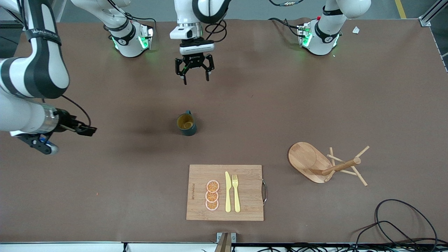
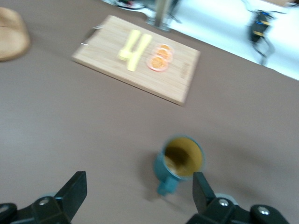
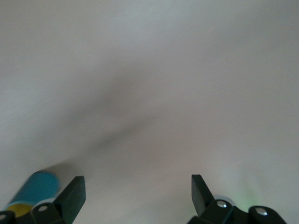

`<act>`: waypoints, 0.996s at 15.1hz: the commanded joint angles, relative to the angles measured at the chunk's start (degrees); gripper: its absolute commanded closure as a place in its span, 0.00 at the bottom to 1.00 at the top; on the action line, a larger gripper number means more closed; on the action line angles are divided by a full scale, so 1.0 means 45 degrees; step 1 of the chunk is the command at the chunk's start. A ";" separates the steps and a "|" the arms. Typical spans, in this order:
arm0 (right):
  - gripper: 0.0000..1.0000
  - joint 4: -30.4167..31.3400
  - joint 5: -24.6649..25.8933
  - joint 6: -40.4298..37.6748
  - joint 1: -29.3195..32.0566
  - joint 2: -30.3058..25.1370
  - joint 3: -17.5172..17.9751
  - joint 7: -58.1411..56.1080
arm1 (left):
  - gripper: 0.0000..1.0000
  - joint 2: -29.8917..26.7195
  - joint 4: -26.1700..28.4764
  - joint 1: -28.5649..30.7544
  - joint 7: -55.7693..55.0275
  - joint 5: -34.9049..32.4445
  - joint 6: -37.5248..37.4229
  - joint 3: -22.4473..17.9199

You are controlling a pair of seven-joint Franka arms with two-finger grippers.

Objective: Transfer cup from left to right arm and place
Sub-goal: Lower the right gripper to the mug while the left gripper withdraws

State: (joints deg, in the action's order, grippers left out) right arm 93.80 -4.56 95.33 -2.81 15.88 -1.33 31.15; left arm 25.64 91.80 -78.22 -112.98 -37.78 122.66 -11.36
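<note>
Left gripper (image 1: 194,75): jaws wide, above table (image 1: 315,105). Descend over dark teal mug (image 1: 186,124); grip rim away from handle. Right gripper (image 1: 45,143): jaws wide, moving.

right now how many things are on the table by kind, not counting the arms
cup: 1
cutting board: 1
orange slices: 3
knife: 1
fork: 1
mug rack: 1
total: 8
</note>
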 commanded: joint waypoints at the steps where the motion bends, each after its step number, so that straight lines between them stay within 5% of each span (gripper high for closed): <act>1: 0.00 0.0773 -0.0587 0.0687 -0.0604 -0.0286 -0.0076 0.0655 | 0.00 -0.1399 0.0519 0.1285 0.0750 0.1166 -0.0732 0.0063; 8: 0.00 0.5225 -0.0607 0.5568 -0.2986 -0.1731 -0.0056 0.3015 | 0.00 -0.2047 -0.0339 0.5269 0.4691 0.3881 -0.0969 0.0063; 15: 0.00 0.5561 -0.0666 0.7836 -0.5429 -0.0796 -0.0037 0.4286 | 0.00 -0.2182 -0.0868 0.8493 1.0646 0.5033 -0.1300 0.0082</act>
State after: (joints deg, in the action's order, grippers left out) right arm 117.41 -6.69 127.12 -25.44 11.52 -1.07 47.80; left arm 16.39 89.35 -43.15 -71.95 -17.75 118.93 -11.60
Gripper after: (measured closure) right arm 0.000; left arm 0.000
